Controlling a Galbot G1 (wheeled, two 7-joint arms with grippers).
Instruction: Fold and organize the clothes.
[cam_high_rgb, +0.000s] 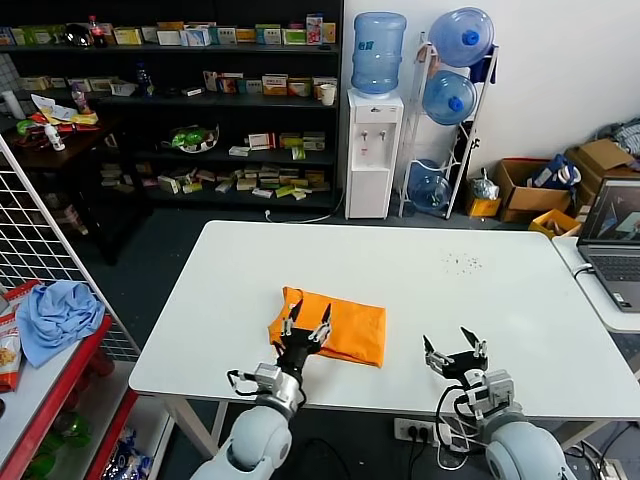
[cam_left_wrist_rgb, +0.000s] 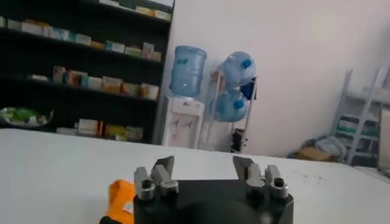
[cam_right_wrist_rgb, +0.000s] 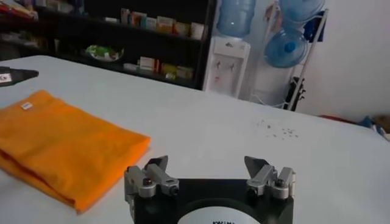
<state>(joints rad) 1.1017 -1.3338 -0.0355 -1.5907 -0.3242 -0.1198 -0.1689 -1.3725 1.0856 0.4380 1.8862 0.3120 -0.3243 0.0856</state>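
Note:
The orange T-shirt (cam_high_rgb: 340, 324) lies folded into a flat rectangle on the white table (cam_high_rgb: 480, 300), near its front edge. My left gripper (cam_high_rgb: 306, 324) is open and empty, just above the shirt's front left corner. A bit of the shirt (cam_left_wrist_rgb: 120, 196) shows beside the left gripper (cam_left_wrist_rgb: 204, 167) in the left wrist view. My right gripper (cam_high_rgb: 455, 349) is open and empty over bare table, to the right of the shirt. In the right wrist view the folded shirt (cam_right_wrist_rgb: 61, 143) lies apart from the right gripper (cam_right_wrist_rgb: 207, 165). Lettering shows on the right gripper's white disc.
A light blue cloth (cam_high_rgb: 55, 315) lies on a red shelf at the left, beside a wire grid. A laptop (cam_high_rgb: 612, 240) stands on a side table at the right. Small dark specks (cam_high_rgb: 462, 262) dot the table's far right. Shelves and a water dispenser stand behind.

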